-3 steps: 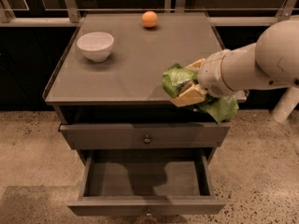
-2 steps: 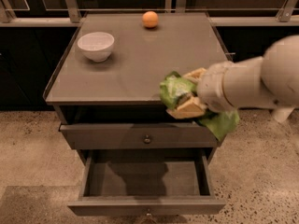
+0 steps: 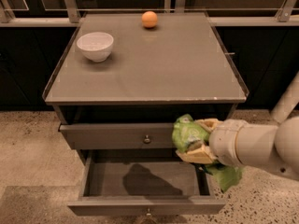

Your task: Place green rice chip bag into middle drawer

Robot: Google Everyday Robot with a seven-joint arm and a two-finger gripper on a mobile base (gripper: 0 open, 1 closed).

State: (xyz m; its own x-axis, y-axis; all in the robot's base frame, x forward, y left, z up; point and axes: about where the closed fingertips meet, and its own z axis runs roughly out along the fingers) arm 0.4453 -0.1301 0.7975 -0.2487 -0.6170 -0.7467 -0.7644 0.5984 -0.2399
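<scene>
Green rice chip bag (image 3: 185,132) clamped tight in the gripper (image 3: 192,140), held over the open middle drawer (image 3: 107,176), at its 3 o'clock end.

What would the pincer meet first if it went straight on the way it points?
Probably the closed grey knobbed drawer front. The pincer, clamped on the crumpled light-green foil chip bag, points left across it above the open grey drawer; depth is unclear.
</scene>
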